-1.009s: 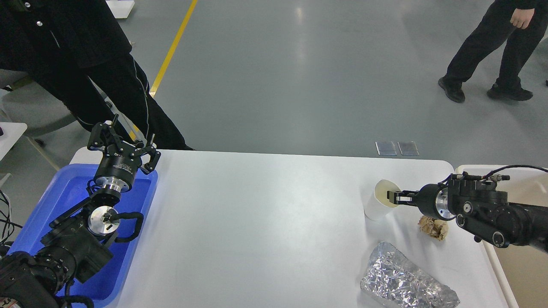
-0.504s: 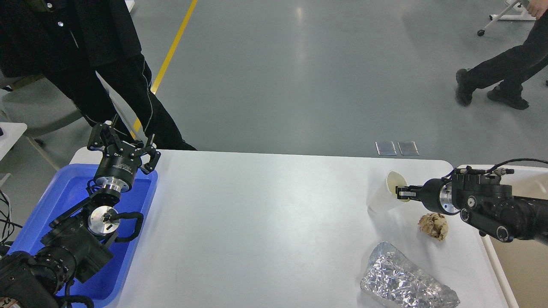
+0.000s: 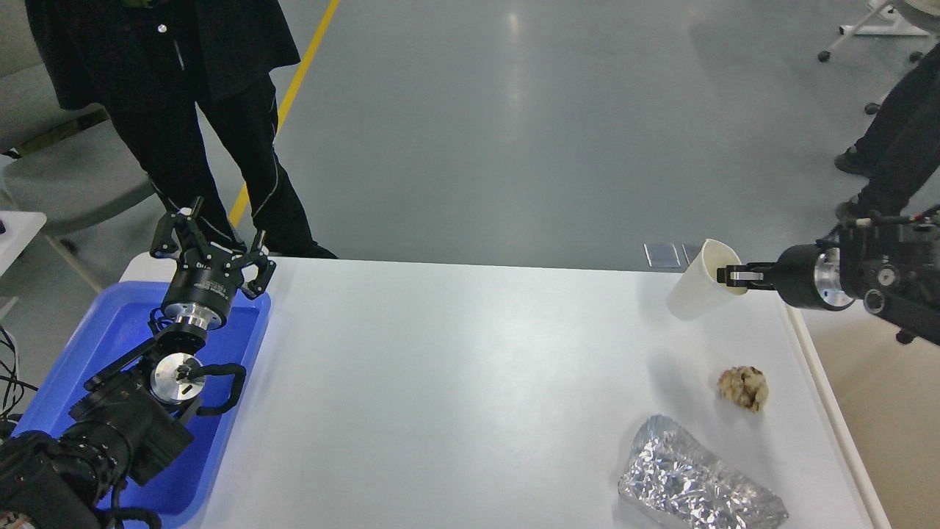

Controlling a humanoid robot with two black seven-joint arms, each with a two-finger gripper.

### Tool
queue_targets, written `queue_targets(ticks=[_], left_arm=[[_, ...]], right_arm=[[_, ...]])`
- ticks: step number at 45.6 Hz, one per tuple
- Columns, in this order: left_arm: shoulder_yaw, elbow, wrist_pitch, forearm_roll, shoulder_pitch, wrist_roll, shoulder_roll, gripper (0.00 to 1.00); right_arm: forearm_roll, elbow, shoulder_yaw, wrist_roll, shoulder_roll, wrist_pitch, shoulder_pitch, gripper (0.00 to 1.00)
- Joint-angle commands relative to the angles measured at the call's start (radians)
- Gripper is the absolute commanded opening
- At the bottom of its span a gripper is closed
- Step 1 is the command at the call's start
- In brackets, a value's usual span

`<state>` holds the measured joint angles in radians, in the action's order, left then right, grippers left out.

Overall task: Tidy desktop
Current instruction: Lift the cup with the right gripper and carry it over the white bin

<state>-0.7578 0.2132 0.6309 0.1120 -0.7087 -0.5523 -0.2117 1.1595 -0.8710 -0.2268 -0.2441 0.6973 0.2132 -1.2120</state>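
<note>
While only the rim of the paper cup (image 3: 694, 290) is pinched by the right gripper (image 3: 727, 276), it could slip onto the desktop (image 3: 455, 382); left gripper (image 3: 211, 246) spread open, empty.

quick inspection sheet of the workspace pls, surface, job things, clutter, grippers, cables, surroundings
surface: white desktop, mostly bare, no spills seen
job's things: paper cup pinched at its rim, tilted, off the surface; blue tray at the left edge; beige bin at the right edge
clutter: crumpled brown wad and foil bag lying near the right front corner, apart
grippers: right gripper shut on the cup; left gripper open, empty, above the tray
cables: black loop on the left arm
surroundings: person in black beyond the far left corner; another's legs far right; yellow floor line
</note>
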Motion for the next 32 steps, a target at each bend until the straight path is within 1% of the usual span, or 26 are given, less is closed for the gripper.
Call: queue_targets(ticks=[1, 7, 14, 22, 32], left_arm=[[0.0, 0.0, 0.0, 0.0, 0.0, 0.0, 0.0, 1.0], [0.0, 0.0, 0.0, 0.0, 0.0, 0.0, 0.0, 1.0], [0.0, 0.0, 0.0, 0.0, 0.0, 0.0, 0.0, 1.0], [0.0, 0.0, 0.0, 0.0, 0.0, 0.0, 0.0, 1.0], [0.0, 0.0, 0.0, 0.0, 0.0, 0.0, 0.0, 1.0]], right_arm=[[0.002, -0.152, -0.003, 0.0, 0.166, 0.147, -0.202, 0.0], [0.003, -0.175, -0.003, 0.0, 0.214, 0.248, -0.313, 0.0], [0.006, -0.207, -0.003, 0.0, 0.258, 0.328, -0.412, 0.0], [0.011, -0.215, -0.003, 0.003, 0.28, 0.331, -0.419, 0.0], [0.011, -0.206, 0.0, 0.006, 0.327, 0.308, -0.36, 0.0]])
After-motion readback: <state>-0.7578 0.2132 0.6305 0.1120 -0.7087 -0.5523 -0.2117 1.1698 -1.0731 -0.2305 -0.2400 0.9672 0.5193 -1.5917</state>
